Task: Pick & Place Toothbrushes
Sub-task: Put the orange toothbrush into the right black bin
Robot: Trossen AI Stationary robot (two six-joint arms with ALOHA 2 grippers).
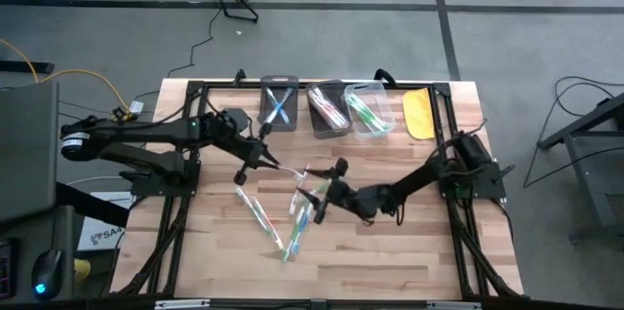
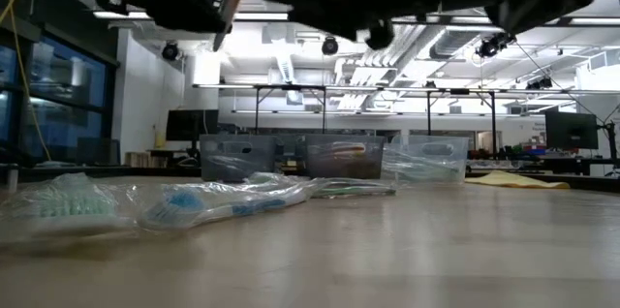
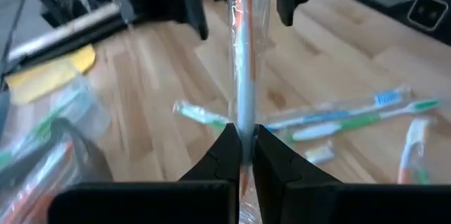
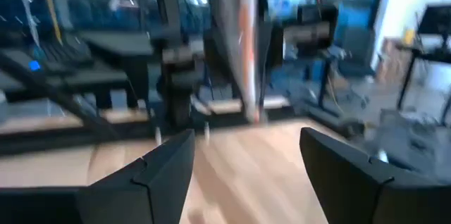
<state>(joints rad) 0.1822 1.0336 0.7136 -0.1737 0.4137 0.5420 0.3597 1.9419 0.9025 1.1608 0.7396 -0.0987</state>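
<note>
A thin orange-and-white toothbrush in clear wrapper (image 3: 244,76) was held above the wooden table (image 1: 409,251), pinched at one end by the left gripper (image 3: 242,155), jaws shut on it. Right gripper (image 4: 246,157) faced its free end, jaws wide, empty. Risks: slick wrapper sliding out of the end-only pinch; mistimed handoff dropping it among loose wrapped toothbrushes (image 1: 283,227), short of the clear plastic bins (image 1: 327,107).
</note>
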